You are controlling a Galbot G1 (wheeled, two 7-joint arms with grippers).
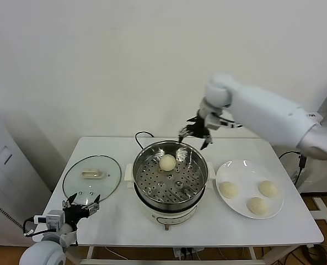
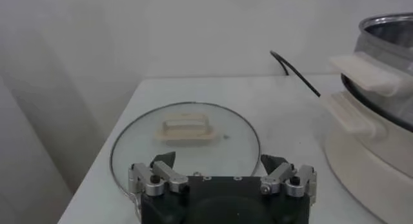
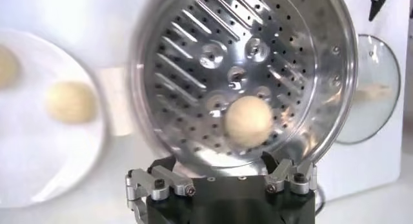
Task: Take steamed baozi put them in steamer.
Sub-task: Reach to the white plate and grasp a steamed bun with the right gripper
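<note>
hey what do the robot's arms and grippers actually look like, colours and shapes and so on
The right arm is a thick, smooth, glossy white shell with rounded joints. It ends in the right gripper, a black block with silver metal finger links, visible screws and dark tips. The left gripper has the same black body and silver-hinged black fingers, mounted on a grey-and-white wrist. A thin black cable loops out beside that wrist. No markings or logos are visible.

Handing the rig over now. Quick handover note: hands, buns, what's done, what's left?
Right hand: open, empty, raised over the far rim of the steamer.
Left hand: open, idle at the table's near left corner, beside the glass lid.
Done: one baozi sits on the perforated tray in the steamer.
Left: three baozi on the white plate, right of the steamer, still need moving in.
</note>
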